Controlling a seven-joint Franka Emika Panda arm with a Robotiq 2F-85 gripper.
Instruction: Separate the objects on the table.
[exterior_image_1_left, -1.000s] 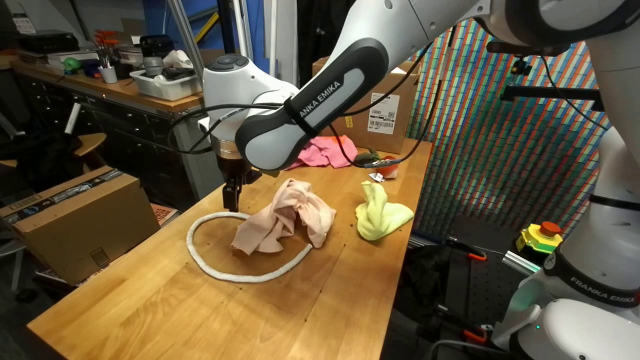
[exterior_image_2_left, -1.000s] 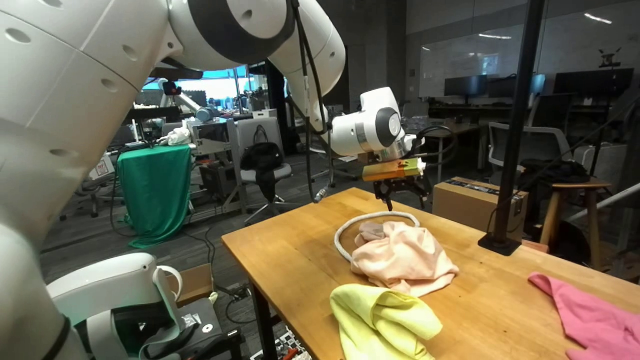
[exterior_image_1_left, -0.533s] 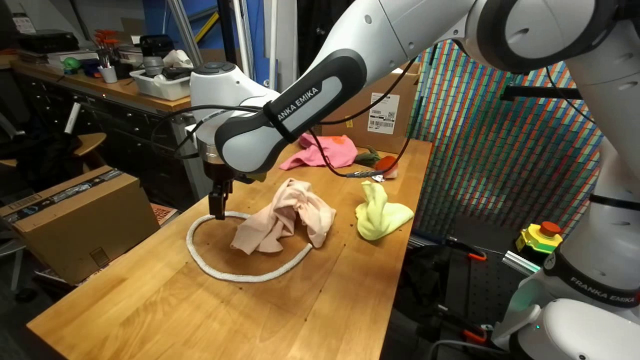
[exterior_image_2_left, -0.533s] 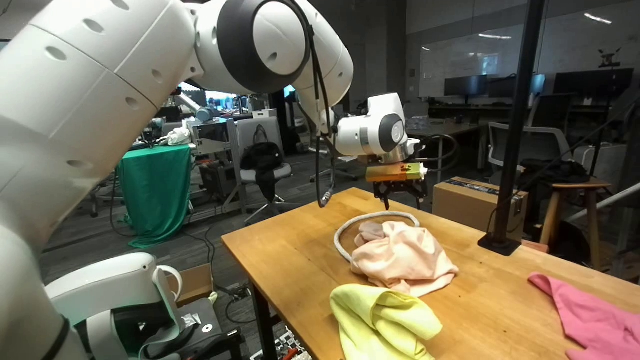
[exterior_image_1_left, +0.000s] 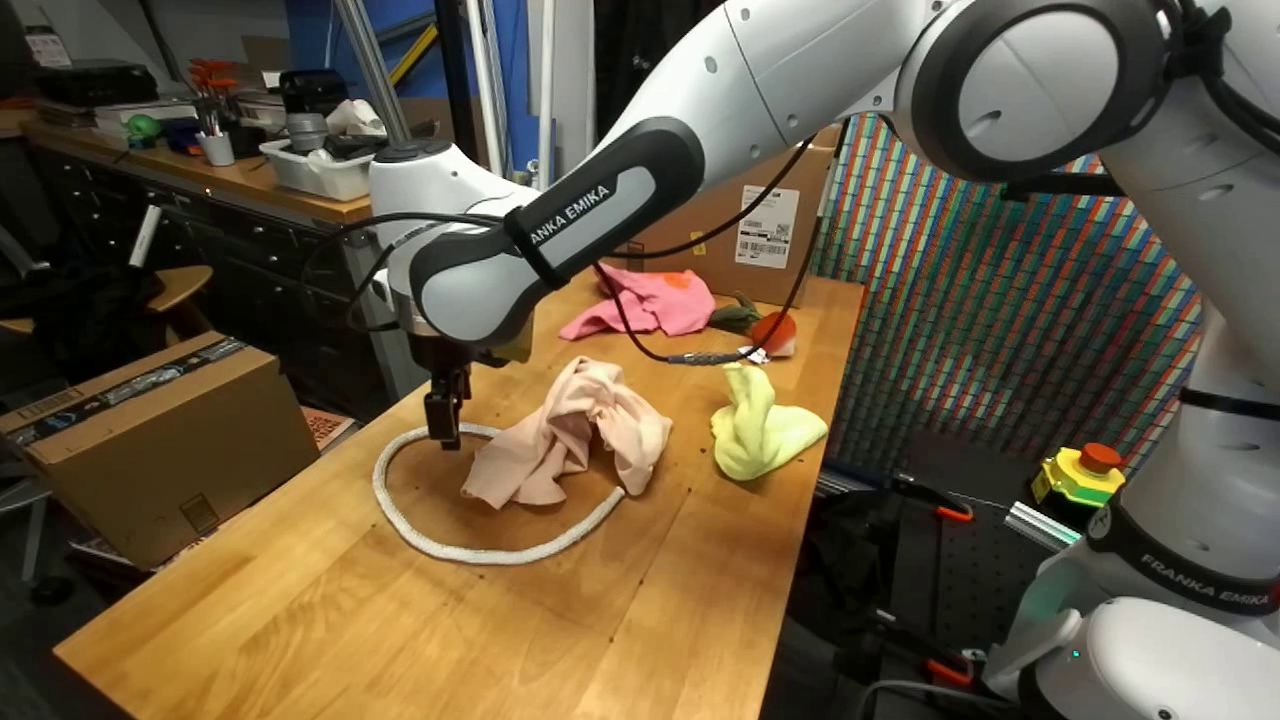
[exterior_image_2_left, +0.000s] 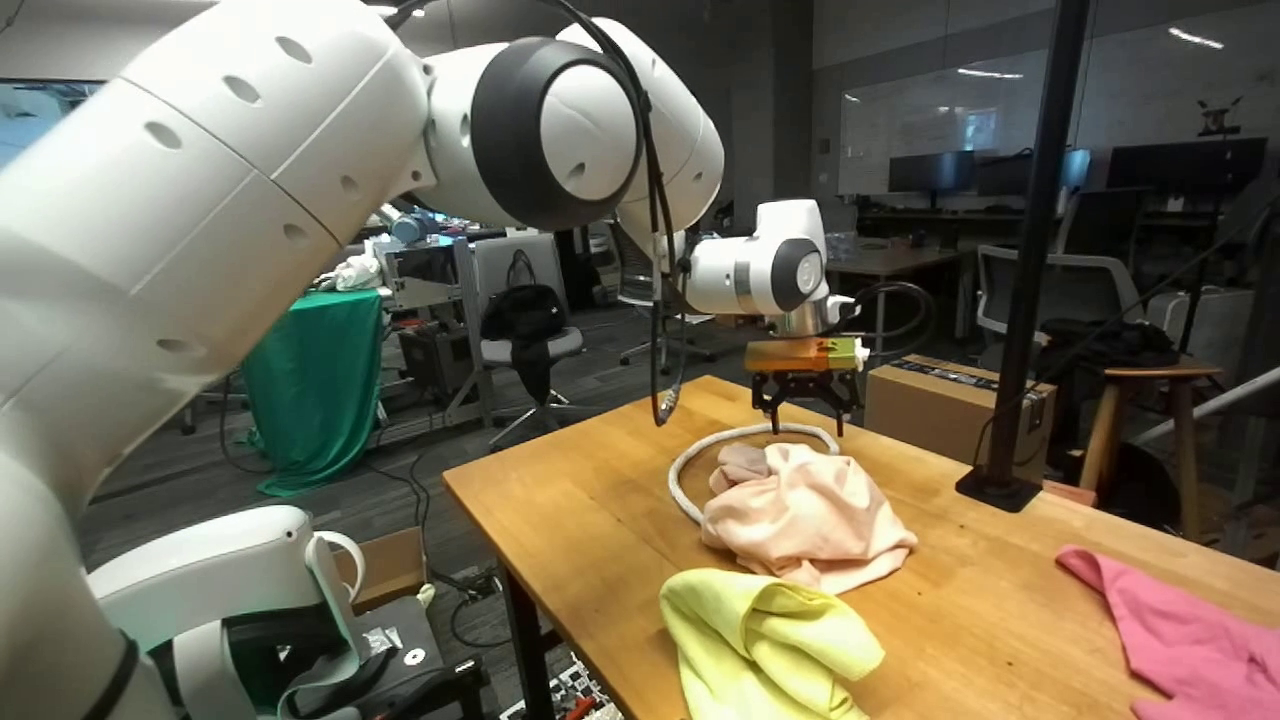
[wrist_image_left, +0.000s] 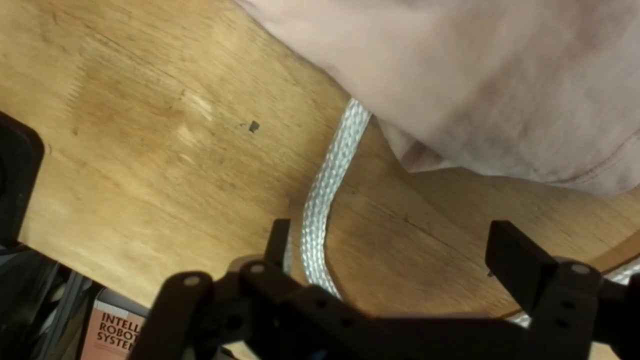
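Your gripper (wrist_image_left: 390, 242) points down, its jaws standing wide apart. In the wrist view, a stretch of white cord (wrist_image_left: 320, 200) shows between the two fingers, nearer the one on the picture's left (whether either finger touches it, the pictures do not tell). The cord curves in a broad loop on the wooden table (exterior_image_1_left: 560, 640), and part of it passes beneath the cream-beige cloth (wrist_image_left: 475, 90), which lies in a crumpled heap just beside your gripper.

Farther out, the yellow-green cloth (exterior_image_2_left: 765, 640) sits bunched near the beige one, with bare wood between them in an exterior view. The pink cloth (exterior_image_1_left: 670, 305) lies well apart from your gripper, in front of a cardboard box (exterior_image_1_left: 720, 265), with a red item (exterior_image_1_left: 785, 335) near it. A dark post (exterior_image_2_left: 1033, 250) stands at the table's edge.
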